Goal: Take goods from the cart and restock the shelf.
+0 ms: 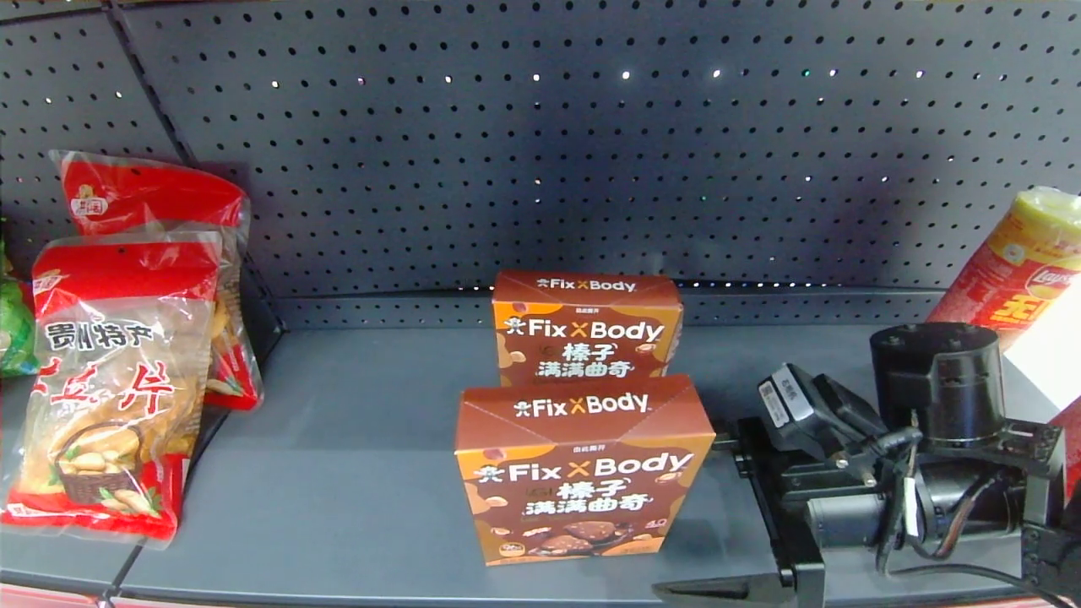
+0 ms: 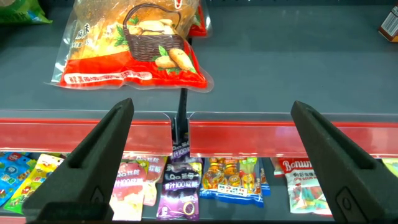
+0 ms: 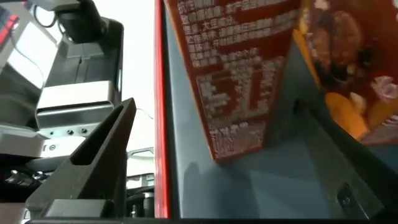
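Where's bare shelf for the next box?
The widest bare shelf lies between the bags and the front box. A smaller patch sits at the back, between the rear box and the can. It is crowded right of the front box, where the right gripper stands open.

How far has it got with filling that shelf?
Done, it seems: a front box and a back box stand on the shelf, one behind the other. In hand: nothing; the right hand is open beside the front box, the left hand open at the shelf's edge. Left: the bare shelf could take more; how many goods remain I cannot tell.
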Robot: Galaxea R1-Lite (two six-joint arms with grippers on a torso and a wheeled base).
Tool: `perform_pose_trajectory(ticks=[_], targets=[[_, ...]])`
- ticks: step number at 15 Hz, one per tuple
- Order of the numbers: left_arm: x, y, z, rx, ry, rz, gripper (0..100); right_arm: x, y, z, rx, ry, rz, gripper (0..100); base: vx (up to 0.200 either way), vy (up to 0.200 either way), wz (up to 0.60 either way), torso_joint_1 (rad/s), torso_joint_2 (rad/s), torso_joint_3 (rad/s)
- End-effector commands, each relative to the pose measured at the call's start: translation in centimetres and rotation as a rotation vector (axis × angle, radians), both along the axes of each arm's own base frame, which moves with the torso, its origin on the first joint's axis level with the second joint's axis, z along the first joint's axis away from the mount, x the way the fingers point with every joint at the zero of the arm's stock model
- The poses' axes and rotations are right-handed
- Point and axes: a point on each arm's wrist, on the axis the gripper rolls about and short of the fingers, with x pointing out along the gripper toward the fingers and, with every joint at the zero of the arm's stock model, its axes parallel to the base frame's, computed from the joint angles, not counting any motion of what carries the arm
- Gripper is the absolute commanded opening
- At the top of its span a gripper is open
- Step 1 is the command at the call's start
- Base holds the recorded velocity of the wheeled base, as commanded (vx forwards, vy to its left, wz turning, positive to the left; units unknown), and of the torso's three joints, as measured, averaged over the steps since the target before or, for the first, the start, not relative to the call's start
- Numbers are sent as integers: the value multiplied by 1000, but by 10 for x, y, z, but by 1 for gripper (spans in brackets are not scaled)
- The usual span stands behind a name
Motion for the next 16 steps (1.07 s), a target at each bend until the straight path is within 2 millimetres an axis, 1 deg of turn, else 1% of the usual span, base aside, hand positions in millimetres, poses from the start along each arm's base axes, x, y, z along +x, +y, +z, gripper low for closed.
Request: perform_pose_trajectory(ticks=[1,4,8,16], targets=[[0,0,0,0,0,1,100,-1,3,-4,-9,16,17,100,0,0,0,0,0,0],[0,0,0,0,0,1,100,-13,-2,-6,-12,26,32,100,0,0,0,0,0,0],[0,0,0,0,0,1,100,-23,-8,-6,-11,26,33,100,0,0,0,0,0,0],[0,0,0,0,0,1,100,-25,-10,-7,-13,28,30,100,0,0,0,0,0,0]])
